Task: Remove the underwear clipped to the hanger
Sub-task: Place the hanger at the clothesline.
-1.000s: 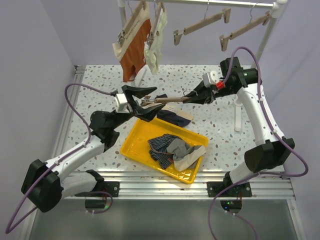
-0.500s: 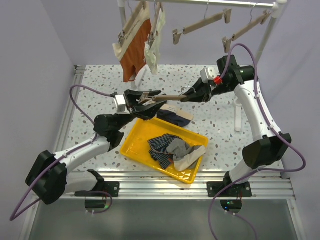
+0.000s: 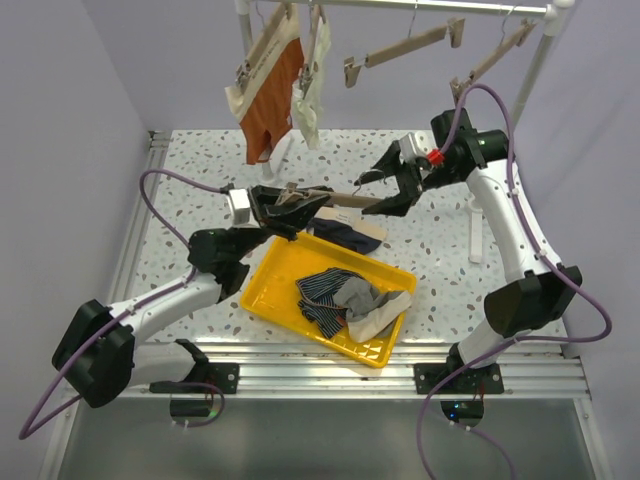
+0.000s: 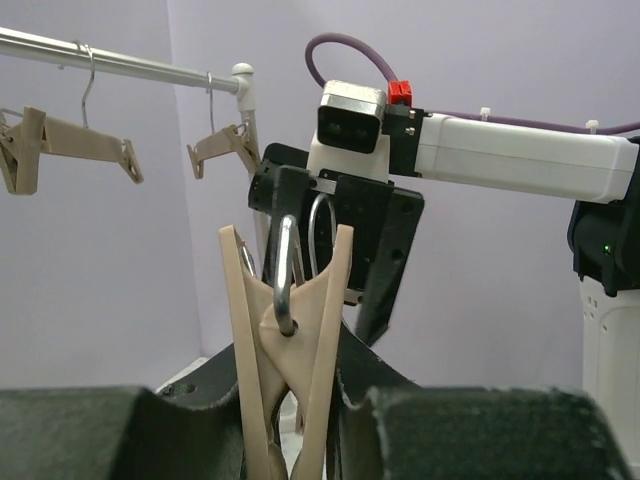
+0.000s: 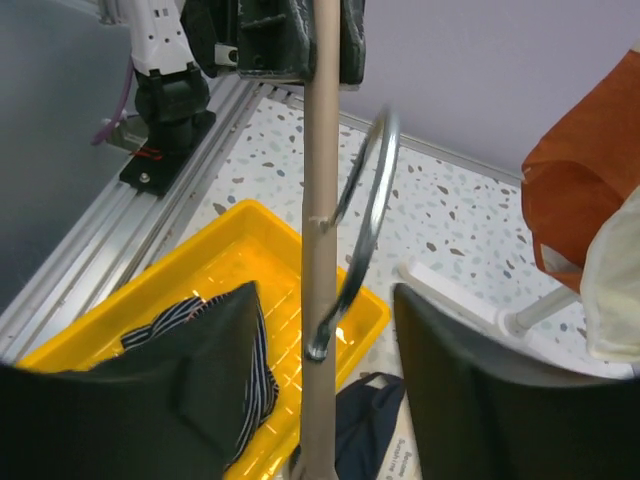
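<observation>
My left gripper (image 3: 278, 207) is shut on one end of a wooden hanger (image 3: 340, 199), which it holds level above the table; the wood sits pinched between its jaws in the left wrist view (image 4: 290, 350). My right gripper (image 3: 386, 188) is open, one finger on each side of the hanger's other end (image 5: 320, 200) and its metal hook (image 5: 368, 210), not touching them. Navy underwear (image 3: 345, 233) lies under the hanger beside the tray; it also shows in the right wrist view (image 5: 365, 420). I cannot tell whether a clip still holds it.
A yellow tray (image 3: 275, 265) holds striped navy (image 3: 322, 285) and grey-white underwear (image 3: 375, 305). The rail at the back (image 3: 430, 6) carries hangers with orange-red (image 3: 272, 100) and pale cream underwear (image 3: 307, 105), and two bare hangers (image 3: 400, 50). A white rack leg (image 3: 478, 225) stands at the right.
My right gripper has opened and let go of the hanger's hook end. My left gripper shifted slightly right, still holding the hanger.
</observation>
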Robot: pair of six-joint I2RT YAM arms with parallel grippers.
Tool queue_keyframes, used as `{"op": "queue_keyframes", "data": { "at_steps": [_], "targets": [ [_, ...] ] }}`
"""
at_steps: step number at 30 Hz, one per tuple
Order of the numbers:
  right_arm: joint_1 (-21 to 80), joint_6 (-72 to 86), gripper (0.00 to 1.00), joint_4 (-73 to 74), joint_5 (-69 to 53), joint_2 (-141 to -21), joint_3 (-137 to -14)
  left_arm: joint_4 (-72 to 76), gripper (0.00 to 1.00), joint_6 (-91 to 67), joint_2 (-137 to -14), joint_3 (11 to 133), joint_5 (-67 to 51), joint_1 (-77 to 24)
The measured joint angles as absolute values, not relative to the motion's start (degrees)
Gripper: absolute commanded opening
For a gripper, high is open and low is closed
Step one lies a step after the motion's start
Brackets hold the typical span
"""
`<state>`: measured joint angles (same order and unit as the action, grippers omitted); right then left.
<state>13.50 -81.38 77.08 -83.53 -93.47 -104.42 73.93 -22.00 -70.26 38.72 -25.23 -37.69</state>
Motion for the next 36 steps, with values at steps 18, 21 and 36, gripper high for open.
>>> {"op": "queue_keyframes", "data": {
  "at_steps": [18,21,36],
  "targets": [
    [11.4,-68.5,0.99,75.3,-83.3,-92.5,-104.8,73.3,0.00,-18.2,-63.7,38.1,-22.6,-37.7],
    [13.1,-61.8,0.99,69.9,-82.6,-90.6,-99.4,73.0,0.00,-18.2,-63.9,38.2,-22.2,-37.7],
    [23.5,1.2,0.99,-1.3,-69.0,-79.3,-68.7,73.2,0.00,-22.4,-71.0,46.7,-18.7,-38.0]
  ]
}}
